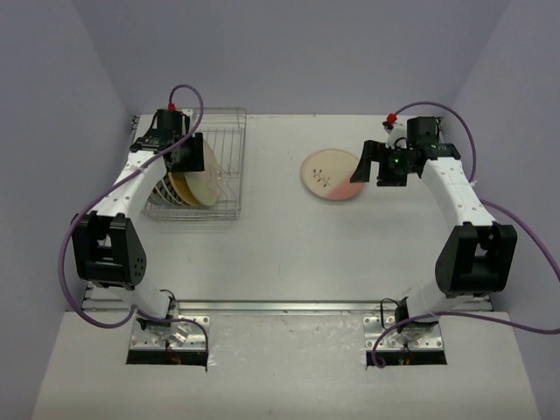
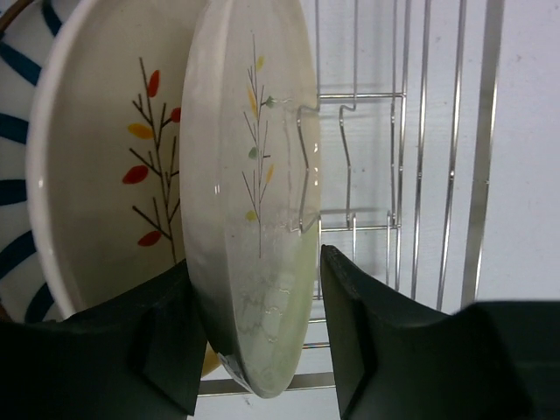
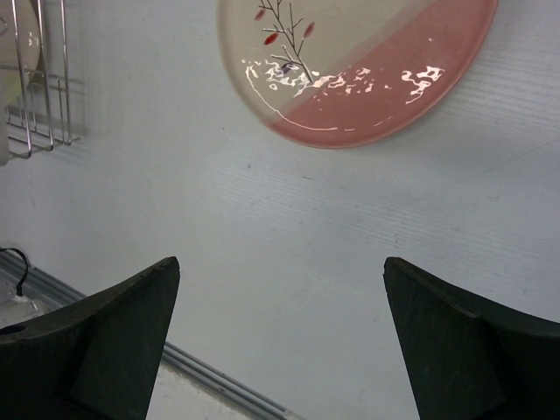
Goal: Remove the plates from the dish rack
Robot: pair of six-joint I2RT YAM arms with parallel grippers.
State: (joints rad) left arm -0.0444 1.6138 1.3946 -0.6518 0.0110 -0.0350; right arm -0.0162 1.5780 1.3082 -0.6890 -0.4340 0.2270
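Closest to the left wrist camera, the left gripper [image 2: 256,262] shows two matte black, wedge-shaped fingers [image 2: 350,332] rising from the bottom of the view and straddling the lower rim of a glossy cream plate with a thin sprig [image 2: 254,157]. This plate stands on edge, nearly upright. Its long axis runs up and down in the wrist view, and its decorated face is turned towards the bare part of the silver wire dish rack [image 2: 402,175]. One finger sits behind the plate and the other just beside its face. Whether they actually clamp it cannot be told. Behind it, also on edge and facing the same way, stand a cream plate with a dark sprig and orange-red leaves [image 2: 96,175] and, further back, a white plate with dark radial stripes [image 2: 17,192]. From above, these plates fill the left side of the rack, which sits at the far left of the pale table [image 1: 289,254]. Their rims run from far to near. In the right wrist view, the right gripper [image 3: 280,262] hangs over the bare table with its black fingers spread wide and nothing between them. The shiny pink-and-cream plate with a sprig [image 3: 376,79] lies flat on the table just beyond those fingers, apart from them.
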